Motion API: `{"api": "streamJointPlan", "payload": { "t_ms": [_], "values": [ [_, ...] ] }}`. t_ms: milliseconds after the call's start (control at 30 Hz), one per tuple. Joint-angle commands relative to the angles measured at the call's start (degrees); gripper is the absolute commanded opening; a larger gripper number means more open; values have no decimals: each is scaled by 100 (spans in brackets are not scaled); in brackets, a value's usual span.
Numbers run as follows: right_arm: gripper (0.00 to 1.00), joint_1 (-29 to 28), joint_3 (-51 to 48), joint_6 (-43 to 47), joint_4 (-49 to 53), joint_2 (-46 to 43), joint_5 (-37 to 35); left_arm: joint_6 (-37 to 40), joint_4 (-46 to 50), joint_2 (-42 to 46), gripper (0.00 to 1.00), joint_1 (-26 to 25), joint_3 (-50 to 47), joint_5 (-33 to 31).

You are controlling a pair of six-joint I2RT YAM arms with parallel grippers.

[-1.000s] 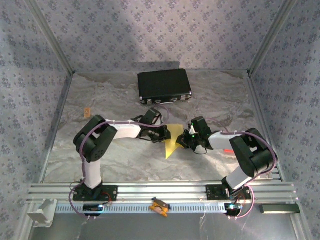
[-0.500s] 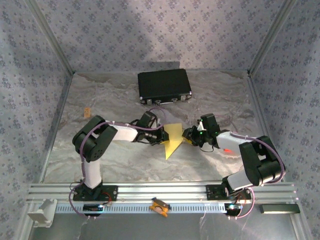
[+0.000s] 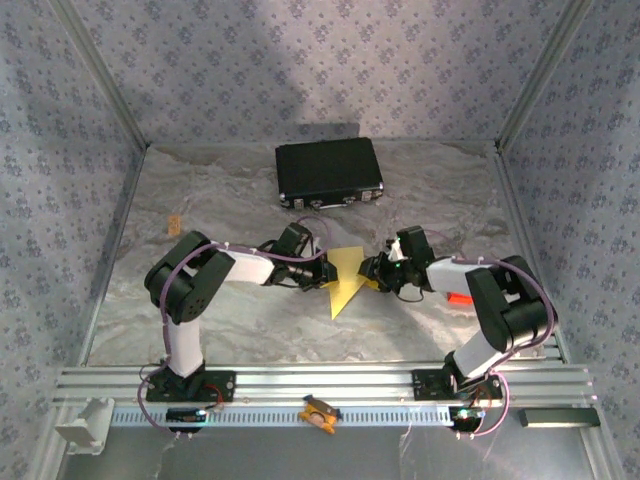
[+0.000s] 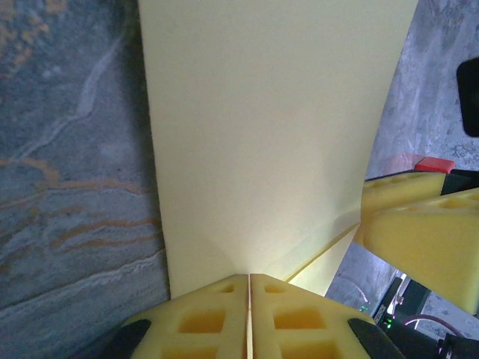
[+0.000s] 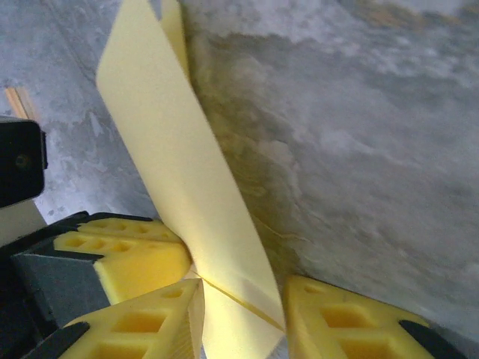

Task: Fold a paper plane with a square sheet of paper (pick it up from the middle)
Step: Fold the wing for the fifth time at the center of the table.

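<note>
L claw (image 3: 318,274) is pinching the folded yellow paper (image 3: 345,282) w/ its pads pressed tight together, no gap btwn them in the left wrist view. The paper is fanning away from the pads as one broad smooth panel, w/ a second layer peeking out underneath on the right. R claw (image 3: 373,272) is standing spread: in the right wrist view its two foam fingers (image 5: 352,321) are sitting apart w/ the paper's creased edge running down into the gap, not clamped. Whether either finger is brushing the paper, can't tell. From above, the paper is sitting mid-worktop (image 3: 250,330), btwn the two claws, which are facing each other from either side. Its wide end is pointing toward the back and its sharp tip toward the arm bases; can't tell if the tip is resting on the worktop or hanging just above it. Black case (image 3: 329,172) is lying well behind the paper, near the back wall, apart from both arms. A small red item (image 3: 458,298) is lying just beside the R arm.
</note>
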State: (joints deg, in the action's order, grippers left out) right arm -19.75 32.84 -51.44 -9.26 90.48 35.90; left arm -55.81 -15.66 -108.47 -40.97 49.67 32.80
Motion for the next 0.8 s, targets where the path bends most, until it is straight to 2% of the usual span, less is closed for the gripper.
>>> {"api": "streamJointPlan", "payload": {
  "t_ms": [0, 500, 600, 767],
  "values": [
    [34, 53, 203, 276, -321, 171, 321, 87, 380, -8, 10, 75, -112, -163],
    [33, 339, 600, 1307, -169, 653, 1047, 117, 398, -8, 10, 74, -98, -186],
    [28, 339, 666, 1430, 49, 673, 951, 115, 384, 17, 10, 80, -89, -170],
    [13, 348, 585, 1345, 106, 673, 853, 121, 384, 162, 11, 95, -13, -203]
  ]
}}
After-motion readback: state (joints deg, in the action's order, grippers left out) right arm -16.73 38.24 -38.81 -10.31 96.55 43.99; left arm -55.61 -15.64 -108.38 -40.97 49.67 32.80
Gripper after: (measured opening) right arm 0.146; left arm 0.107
